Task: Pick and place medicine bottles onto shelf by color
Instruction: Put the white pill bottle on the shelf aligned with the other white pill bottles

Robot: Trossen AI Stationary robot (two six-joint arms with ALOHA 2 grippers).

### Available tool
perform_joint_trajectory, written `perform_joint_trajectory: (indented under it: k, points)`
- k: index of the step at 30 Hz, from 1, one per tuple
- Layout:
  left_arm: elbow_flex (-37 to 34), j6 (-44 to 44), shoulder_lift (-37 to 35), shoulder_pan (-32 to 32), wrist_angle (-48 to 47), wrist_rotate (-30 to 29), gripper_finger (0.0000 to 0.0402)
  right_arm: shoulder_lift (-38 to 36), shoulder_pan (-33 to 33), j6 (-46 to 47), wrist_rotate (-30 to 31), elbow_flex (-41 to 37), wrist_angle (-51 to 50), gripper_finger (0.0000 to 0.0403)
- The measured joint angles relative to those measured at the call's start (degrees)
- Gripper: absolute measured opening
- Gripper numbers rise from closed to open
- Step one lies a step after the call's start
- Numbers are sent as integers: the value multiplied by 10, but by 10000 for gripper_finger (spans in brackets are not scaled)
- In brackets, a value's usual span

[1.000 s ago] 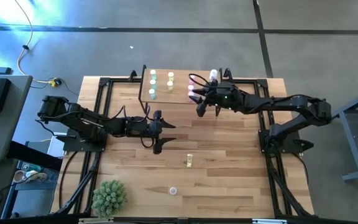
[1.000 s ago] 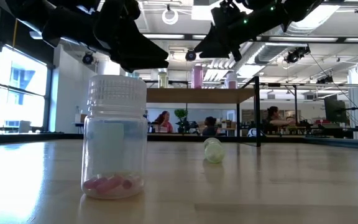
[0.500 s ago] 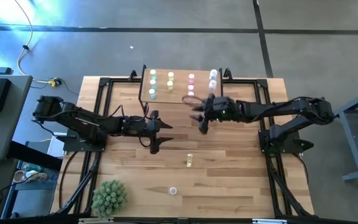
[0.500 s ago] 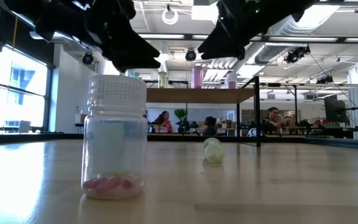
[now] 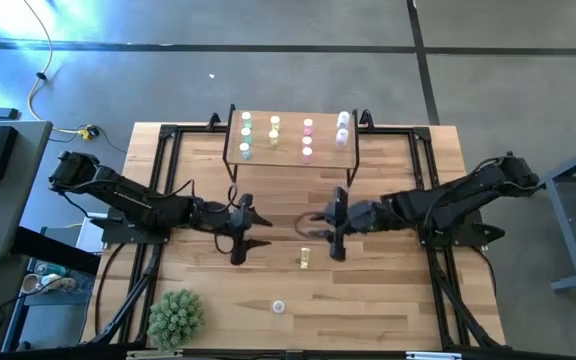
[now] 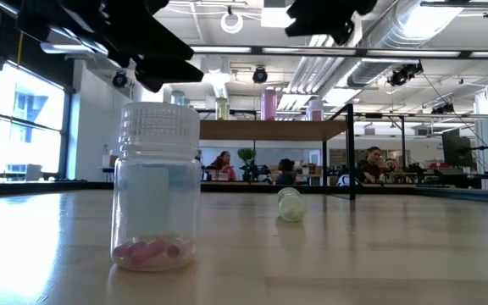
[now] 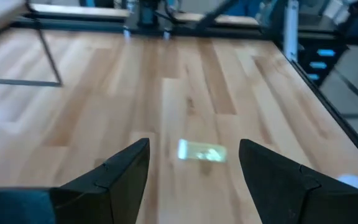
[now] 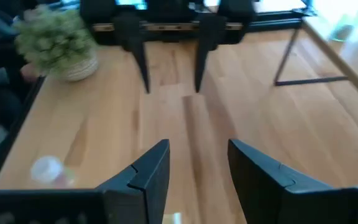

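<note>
Jaws apart, empty, on left gripper (image 5: 240, 232) and right gripper (image 5: 334, 231); no readable labels; yellow bottle (image 5: 305, 259) lies sideways on table (image 5: 388, 290), clear pink-pill bottle (image 6: 155, 188) upright

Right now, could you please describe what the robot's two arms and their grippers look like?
Both arms are dark, nearly black, slim jointed links on black frames bolted at the table's sides. The left gripper and right gripper each end in two flat, dark, wedge-shaped fingers, matte and unmarked. Thin black cables trail from each base. No coloured markings are visible.
</note>
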Motion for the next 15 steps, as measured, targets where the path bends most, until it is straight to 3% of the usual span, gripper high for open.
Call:
perform_joint_trajectory:
  k: [11, 15]
  points:
    - [0, -30, 0, -102, -6, -29, 239, 5, 77, 52, 1, 5, 12, 155]
    - [0, -49, 0, -129, -10, -48, 239, 31, 89, 62, -14, 5, 51, 176]
